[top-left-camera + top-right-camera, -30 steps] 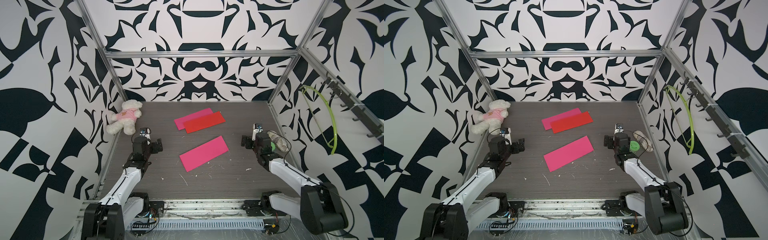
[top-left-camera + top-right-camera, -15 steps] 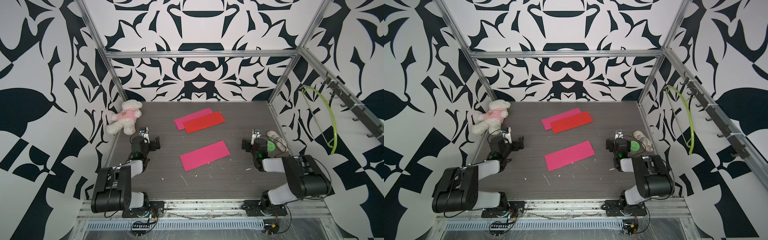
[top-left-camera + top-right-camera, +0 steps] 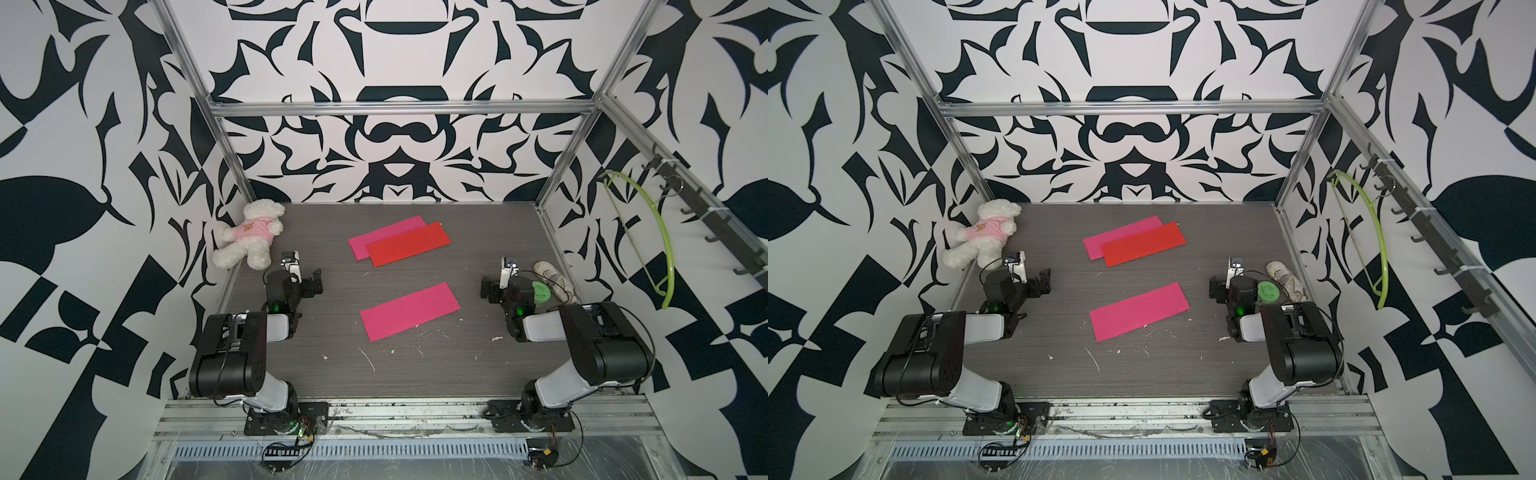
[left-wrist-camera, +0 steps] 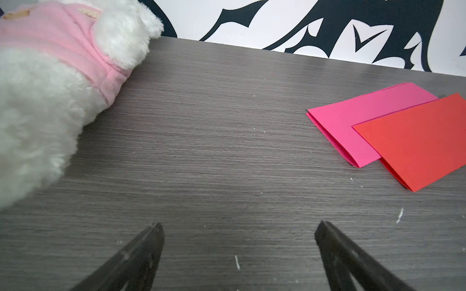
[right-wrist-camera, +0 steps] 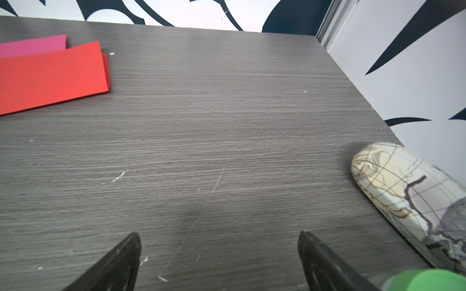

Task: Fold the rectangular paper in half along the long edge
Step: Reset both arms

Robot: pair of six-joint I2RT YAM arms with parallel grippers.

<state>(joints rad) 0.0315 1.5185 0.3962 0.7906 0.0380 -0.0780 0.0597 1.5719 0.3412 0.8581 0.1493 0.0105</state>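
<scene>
Pink paper (image 3: 409, 311) lies flat as a long, narrow strip near the middle of the worktop (image 3: 457, 365), set at a slant between the two arms and touched by neither. Farther back, well apart from it, a folded red sheet (image 3: 409, 249) overlaps a folded pink sheet (image 3: 384, 232). The left end effector (image 3: 312, 284) and the right end effector (image 3: 488, 289) flank the strip, both spread wide and empty. A teddy bear (image 3: 249, 237) sits against the left wall. A map-printed glasses case (image 3: 552, 278) lies by the right wall, next to a green lid (image 3: 540, 293).

no readable text, labels, brands, numbers, signs
</scene>
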